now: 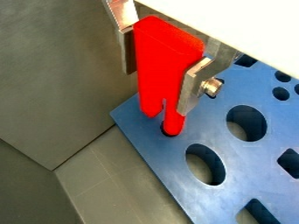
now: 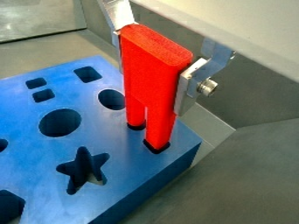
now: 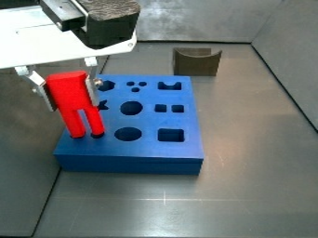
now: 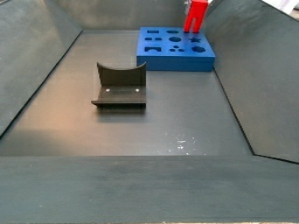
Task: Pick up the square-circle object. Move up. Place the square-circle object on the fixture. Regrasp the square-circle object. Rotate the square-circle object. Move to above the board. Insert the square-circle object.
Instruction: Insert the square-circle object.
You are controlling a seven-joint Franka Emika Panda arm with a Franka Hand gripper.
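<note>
The square-circle object (image 1: 159, 72) is a red block with two prongs, one round and one square. It stands upright over a corner of the blue board (image 1: 251, 162), with its prong tips down in the board's holes, as both wrist views show (image 2: 149, 83). My gripper (image 1: 163, 70) is shut on the block's two flat sides, silver fingers (image 1: 198, 77) pressed against it. In a side view the block (image 3: 73, 102) is at the board's near left corner (image 3: 125, 158). In a side view it is small and far (image 4: 195, 16).
The board has several other shaped holes: circles (image 1: 246, 122), a star (image 2: 82, 166), squares (image 2: 87, 74). The dark fixture (image 4: 119, 86) stands on the grey floor away from the board, also seen behind it (image 3: 196, 60). Grey bin walls surround the floor.
</note>
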